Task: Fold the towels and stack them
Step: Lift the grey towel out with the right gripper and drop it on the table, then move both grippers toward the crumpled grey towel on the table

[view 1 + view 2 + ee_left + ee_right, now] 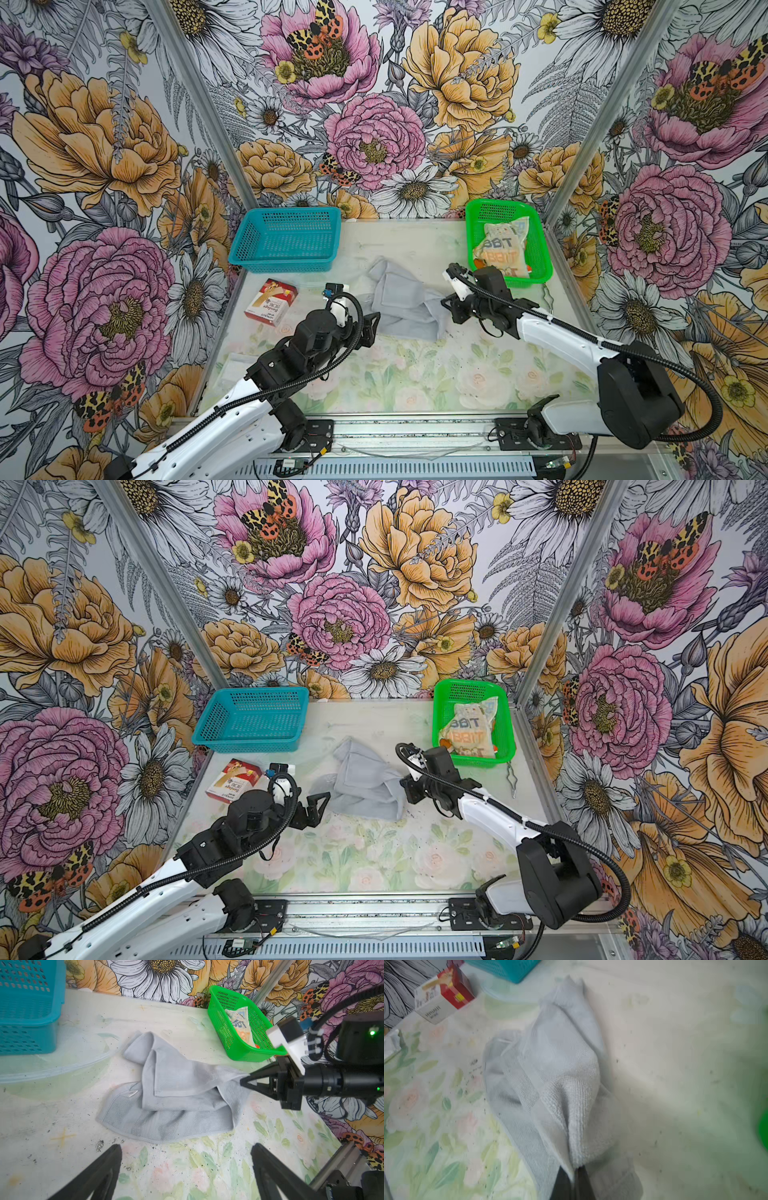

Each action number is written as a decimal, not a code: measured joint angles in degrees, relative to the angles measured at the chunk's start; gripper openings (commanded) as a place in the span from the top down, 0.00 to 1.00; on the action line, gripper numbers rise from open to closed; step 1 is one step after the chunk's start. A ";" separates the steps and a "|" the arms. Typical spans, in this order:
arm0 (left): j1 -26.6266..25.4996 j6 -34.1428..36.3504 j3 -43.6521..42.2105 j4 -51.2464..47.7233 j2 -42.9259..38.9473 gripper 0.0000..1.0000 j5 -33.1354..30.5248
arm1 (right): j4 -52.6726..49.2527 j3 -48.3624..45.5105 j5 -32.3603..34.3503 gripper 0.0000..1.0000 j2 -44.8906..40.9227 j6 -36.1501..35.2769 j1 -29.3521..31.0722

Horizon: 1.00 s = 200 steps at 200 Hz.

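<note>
The light grey towel (399,299) (361,783) lies crumpled and partly doubled over in the middle of the table. My right gripper (444,301) (242,1081) (574,1169) is shut on its right corner, and the cloth hangs in loose folds from that pinch. My left gripper (370,330) (316,808) (186,1147) hovers open just beside the towel's near left edge, nothing between its fingers. A cream lettered bag (503,249) (241,1022) lies in the green basket (468,232) at the back right. A sliver of orange cloth (445,742) peeks from under it.
A teal basket (286,239) stands empty at the back left. A red-and-white box (271,301) lies in front of it, close to my left arm. A flat white packet (235,368) rests by the left wall. A small metal tool (510,775) lies by the right wall.
</note>
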 measured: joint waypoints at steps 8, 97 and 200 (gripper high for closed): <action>-0.31 -0.20 0.04 -0.02 1.33 0.02 -0.13 | 0.04 -1.44 0.26 1.00 -2.89 1.09 0.39; -1.29 -1.49 3.76 -0.94 14.58 0.03 -0.90 | 4.04 -12.04 7.48 0.55 -14.97 11.45 7.87; 8.74 -2.60 2.62 1.09 16.83 0.05 3.93 | 0.22 -13.62 21.07 0.33 -19.76 20.15 7.87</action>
